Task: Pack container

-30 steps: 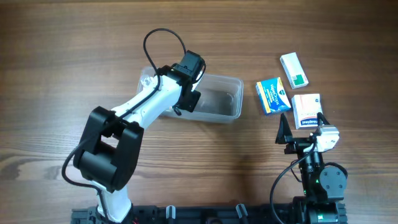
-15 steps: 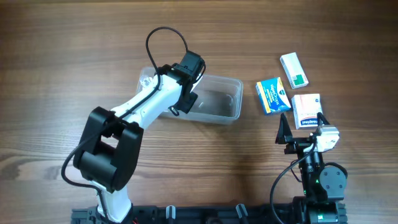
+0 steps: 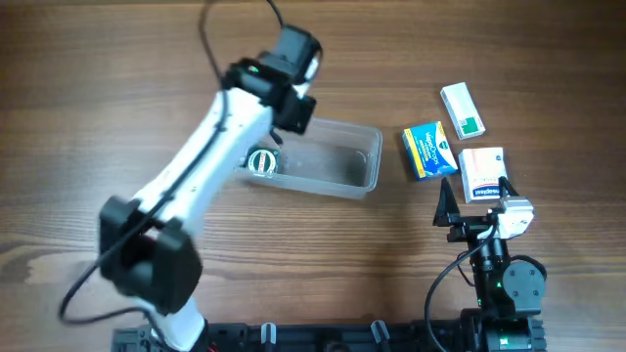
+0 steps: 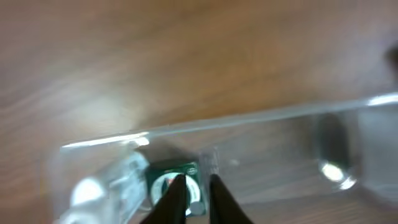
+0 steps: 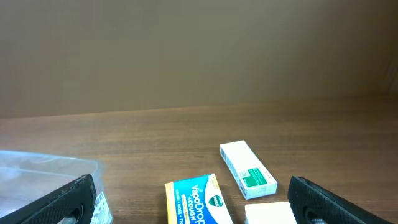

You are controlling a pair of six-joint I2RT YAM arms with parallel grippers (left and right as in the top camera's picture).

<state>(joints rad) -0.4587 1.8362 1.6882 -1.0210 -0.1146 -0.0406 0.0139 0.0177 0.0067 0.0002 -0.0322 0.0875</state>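
Overhead view: the container (image 3: 337, 166), a clear tub, lies on the wooden table (image 3: 117, 117) left of centre, long side running left to right. A white bottle and a small green box with a white ring lie in the tub's left end. The left gripper (image 3: 296, 115) sits over the tub's rear left edge, apart from the small green box. Its jaw gap is not legible from here. To the right of the tub, well apart from it, are a blue and yellow box (image 3: 427, 150), a white and green box (image 3: 462, 110) behind it, and a white and red box (image 3: 481, 171) nearest the right gripper (image 3: 476, 200), whose jaws are spread wide and hold nothing

Left wrist view: badly blurred. The left gripper (image 4: 196, 198) points down into the container (image 4: 249, 117). Its fingers (image 4: 171, 202) stand close together with a thin slit between them, and the small green box is seen just behind the tips. Whether the tips are parted or clenched I cannot tell

Right wrist view: the right gripper (image 5: 193, 186) is fully spread and empty. The container (image 5: 43, 165) shows at the left edge. Ahead lie the blue and yellow box (image 5: 196, 202) and the white and green box (image 5: 249, 169)
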